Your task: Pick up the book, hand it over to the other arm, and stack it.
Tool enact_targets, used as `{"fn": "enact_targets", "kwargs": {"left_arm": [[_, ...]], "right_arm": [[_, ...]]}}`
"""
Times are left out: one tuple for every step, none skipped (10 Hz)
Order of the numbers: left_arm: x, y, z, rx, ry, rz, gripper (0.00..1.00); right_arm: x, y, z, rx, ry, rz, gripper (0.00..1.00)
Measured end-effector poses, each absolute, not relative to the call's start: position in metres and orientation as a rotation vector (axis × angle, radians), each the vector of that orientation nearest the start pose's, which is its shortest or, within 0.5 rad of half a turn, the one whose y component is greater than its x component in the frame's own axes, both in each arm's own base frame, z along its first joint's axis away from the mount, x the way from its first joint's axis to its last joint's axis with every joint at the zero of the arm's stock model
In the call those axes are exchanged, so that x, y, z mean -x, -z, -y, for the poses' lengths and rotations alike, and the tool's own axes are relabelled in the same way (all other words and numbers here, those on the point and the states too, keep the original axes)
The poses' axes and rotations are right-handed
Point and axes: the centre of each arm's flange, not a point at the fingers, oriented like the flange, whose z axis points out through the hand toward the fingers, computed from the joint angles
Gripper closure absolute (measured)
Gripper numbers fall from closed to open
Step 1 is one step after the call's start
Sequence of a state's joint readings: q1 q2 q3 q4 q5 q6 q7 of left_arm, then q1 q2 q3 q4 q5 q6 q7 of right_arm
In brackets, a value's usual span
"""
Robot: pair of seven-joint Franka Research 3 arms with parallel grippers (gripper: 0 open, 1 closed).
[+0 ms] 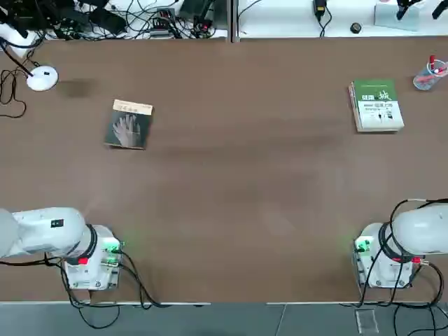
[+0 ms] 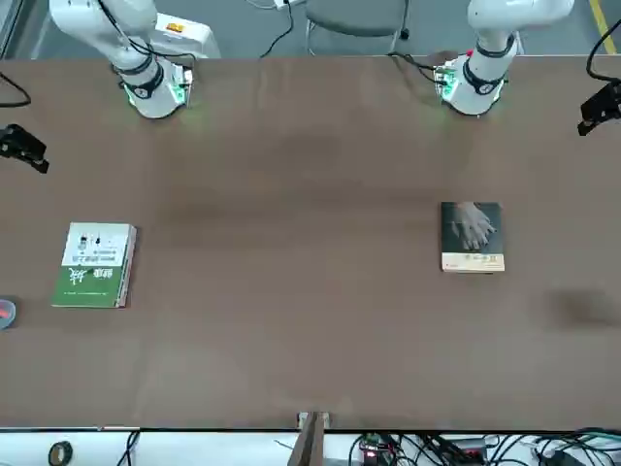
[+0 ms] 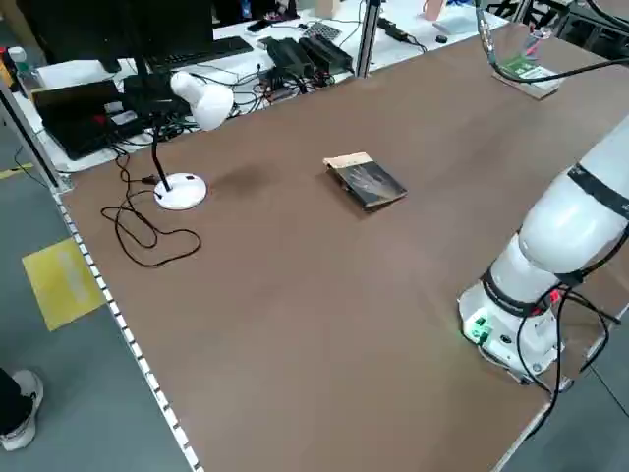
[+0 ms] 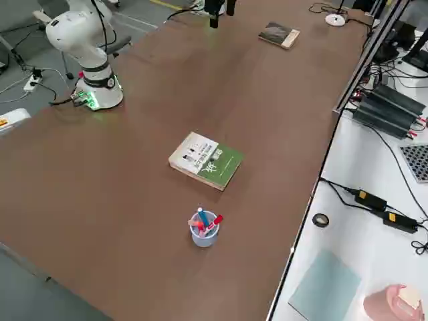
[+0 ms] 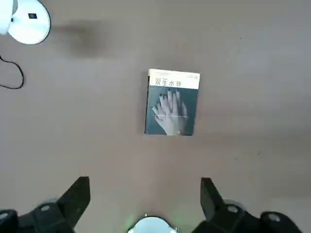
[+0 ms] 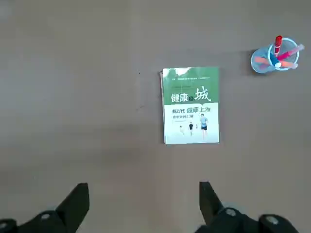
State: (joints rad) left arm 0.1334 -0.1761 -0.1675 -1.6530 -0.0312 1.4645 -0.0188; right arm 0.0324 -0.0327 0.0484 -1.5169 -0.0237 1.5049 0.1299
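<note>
Two books lie on the worktop (image 1: 245,210), one per arm. The dark book (image 1: 129,124), the one to move, rests flat on the left arm's side, beyond the left end effector (image 5: 146,201) and well apart from it, its spine running roughly away from the robot. That arm is nearer. Both end effectors, left and right (image 6: 144,204), are spread and empty. Count one green book (image 1: 377,106), likely the stacking spot, and one pen cup (image 1: 430,75).

Cup of pens (image 4: 204,234), round white lamp base (image 3: 181,192), pink mug (image 4: 391,305), tangled black cables (image 1: 143,22)
</note>
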Motion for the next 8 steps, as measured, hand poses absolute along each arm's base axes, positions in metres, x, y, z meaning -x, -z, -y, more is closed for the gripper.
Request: {"fn": "enact_targets", "kwargs": {"left_arm": [[-0.4872,-0.6672,0.0288,3.143,-0.023,-0.025,0.00],[-0.4872,-0.6672,0.0288,3.143,-0.024,-0.025,0.00],[-0.4872,-0.6672,0.0288,3.143,-0.024,-0.025,0.00],[-0.4872,-0.6672,0.0288,3.143,-0.024,-0.025,0.00],[-0.4872,-0.6672,0.0288,3.143,-0.024,-0.025,0.00],[-0.4873,-0.6671,0.0290,3.143,-0.024,-0.025,0.00],[-0.4875,-0.6667,0.0296,3.143,-0.025,-0.028,0.00],[-0.4878,-0.6654,0.0310,3.144,-0.030,-0.034,0.00]], "right_arm": [[-0.5368,-0.6614,-0.0413,3.163,0.039,-0.081,0.00],[-0.5377,-0.6612,-0.0414,3.162,0.045,-0.081,0.00],[-0.5387,-0.6609,-0.0417,3.162,0.051,-0.080,0.00],[-0.5393,-0.6600,-0.0419,3.162,0.049,-0.079,0.00],[-0.5398,-0.6589,-0.0420,3.162,0.046,-0.079,0.00],[-0.5404,-0.6580,-0.0422,3.162,0.044,-0.078,0.00],[-0.5408,-0.6573,-0.0424,3.162,0.042,-0.078,0.00],[-0.5410,-0.6569,-0.0428,3.162,0.041,-0.077,0.00]]}}
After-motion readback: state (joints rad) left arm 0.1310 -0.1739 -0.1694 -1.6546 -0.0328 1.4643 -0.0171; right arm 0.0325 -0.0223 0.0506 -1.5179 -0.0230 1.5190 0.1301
